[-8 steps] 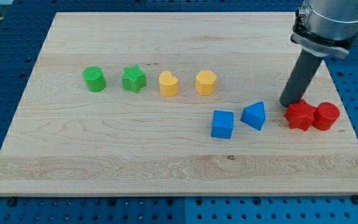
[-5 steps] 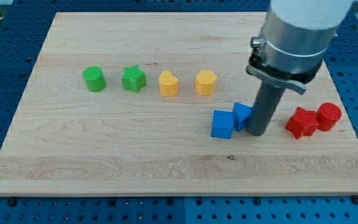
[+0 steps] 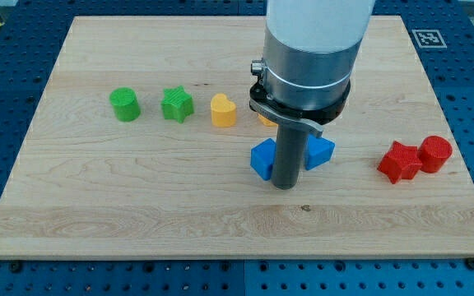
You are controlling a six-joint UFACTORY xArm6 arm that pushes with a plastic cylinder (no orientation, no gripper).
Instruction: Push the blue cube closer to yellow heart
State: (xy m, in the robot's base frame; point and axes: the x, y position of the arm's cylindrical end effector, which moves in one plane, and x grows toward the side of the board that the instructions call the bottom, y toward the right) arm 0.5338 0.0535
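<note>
The blue cube [image 3: 262, 158] sits near the board's middle, partly hidden behind my rod. My tip [image 3: 284, 186] touches the board at the cube's right side, between it and a blue triangular block [image 3: 319, 151]. The yellow heart [image 3: 223, 110] stands up and to the left of the cube, a short gap away. A second yellow block [image 3: 263, 119] is mostly hidden behind the arm.
A green cylinder [image 3: 125, 104] and a green star [image 3: 176, 104] stand left of the yellow heart in a row. A red star-like block [image 3: 398, 161] and a red cylinder [image 3: 434, 153] sit at the view's right. The wooden board [image 3: 138, 205] ends near the view's bottom.
My rod has swept left across the board from beside the red blocks. The blue cube has been pushed left and slightly up, and has turned. The blue triangular block also shifted left.
</note>
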